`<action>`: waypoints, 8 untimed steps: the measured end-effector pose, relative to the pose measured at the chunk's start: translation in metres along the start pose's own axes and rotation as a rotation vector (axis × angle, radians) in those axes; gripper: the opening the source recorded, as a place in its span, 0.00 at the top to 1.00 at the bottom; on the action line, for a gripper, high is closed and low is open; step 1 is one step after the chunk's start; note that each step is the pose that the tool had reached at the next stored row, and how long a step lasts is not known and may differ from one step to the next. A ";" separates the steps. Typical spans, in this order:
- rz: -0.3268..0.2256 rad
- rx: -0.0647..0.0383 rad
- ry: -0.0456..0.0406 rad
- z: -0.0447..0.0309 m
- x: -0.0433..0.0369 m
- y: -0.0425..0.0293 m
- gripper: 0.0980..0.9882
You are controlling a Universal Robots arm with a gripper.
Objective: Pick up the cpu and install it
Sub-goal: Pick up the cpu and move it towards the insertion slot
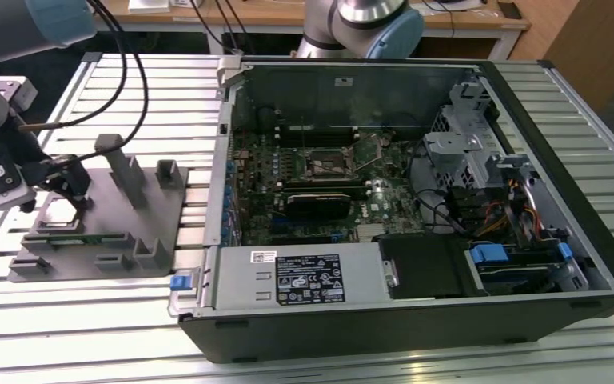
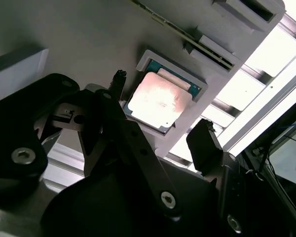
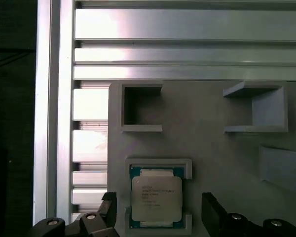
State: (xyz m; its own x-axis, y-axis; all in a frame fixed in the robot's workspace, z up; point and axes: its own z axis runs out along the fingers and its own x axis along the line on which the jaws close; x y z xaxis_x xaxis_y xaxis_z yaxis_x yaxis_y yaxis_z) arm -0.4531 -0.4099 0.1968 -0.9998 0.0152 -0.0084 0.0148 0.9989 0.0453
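While the gripper (image 2: 161, 101) hangs over the cpu (image 2: 157, 100), its jaws are held wide. One dark finger (image 2: 119, 81) is set on each side of the chip, a gap is left on both sides, and nothing is gripped. The same straddle is seen in the first wrist view, where the fingertips (image 3: 207, 201) flank the cpu (image 3: 156, 197) without touching it. The tips appear to sit slightly above the chip's top rather than against its edges, though this is hard to judge.

Directly under the gripper, the cpu is seated flat in a shallow framed recess of the grey fixture (image 3: 212, 148), silvery top up, with a thin green border showing around it. Just beyond the fingertips, two open-sided pockets are moulded into the fixture. In the exterior view, upright posts (image 1: 125, 172) are seen on it close beside the gripper (image 1: 67, 182).

The fixture is laid on a slatted aluminium table (image 1: 125, 96). Well away from the gripper, toward the exterior view's right, an open computer case (image 1: 414, 320) is laid on its side. Its motherboard (image 1: 269, 212) is exposed, and the dark square socket (image 1: 323, 164) lies near the board's middle.
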 end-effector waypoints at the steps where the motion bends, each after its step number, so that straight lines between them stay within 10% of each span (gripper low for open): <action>1: 0.000 0.000 0.0000 0.0011 0.0000 -0.0001 0.24; 8: 0.000 0.000 0.0000 0.0047 0.0001 -0.0002 0.25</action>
State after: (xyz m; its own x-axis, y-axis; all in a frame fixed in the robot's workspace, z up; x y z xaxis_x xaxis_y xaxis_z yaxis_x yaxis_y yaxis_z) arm -0.4532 -0.4099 0.1921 -0.9998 0.0155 -0.0084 0.0151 0.9989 0.0453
